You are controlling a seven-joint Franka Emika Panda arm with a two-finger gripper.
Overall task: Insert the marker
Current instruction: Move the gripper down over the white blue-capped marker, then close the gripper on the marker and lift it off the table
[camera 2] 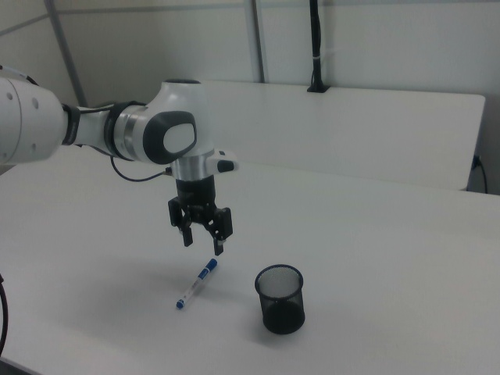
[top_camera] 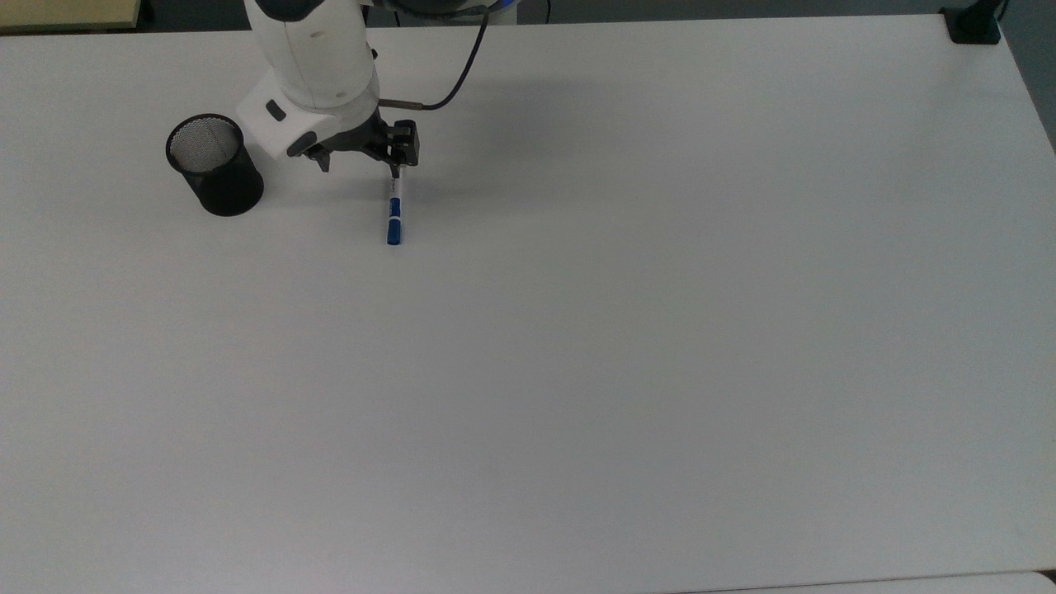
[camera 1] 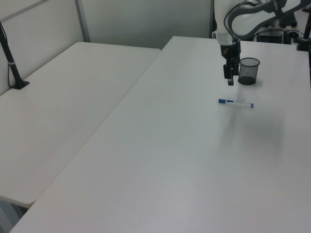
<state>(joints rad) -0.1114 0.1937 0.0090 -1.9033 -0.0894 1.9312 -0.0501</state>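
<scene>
The marker (top_camera: 394, 211) lies flat on the table (top_camera: 627, 346), a little way from the mesh cup (top_camera: 214, 165). The gripper (camera 2: 201, 237) hangs above it, fingers spread and empty. It looks light, stiff and apt to roll; I'd pinch it mid-barrel.

In the top view the pincer (top_camera: 360, 167) covers the white upper end of the marker (top_camera: 394, 221) — the arm (top_camera: 313, 49) is cut off by the top edge, and the tabletop (top_camera: 577, 371) by the left edge
</scene>
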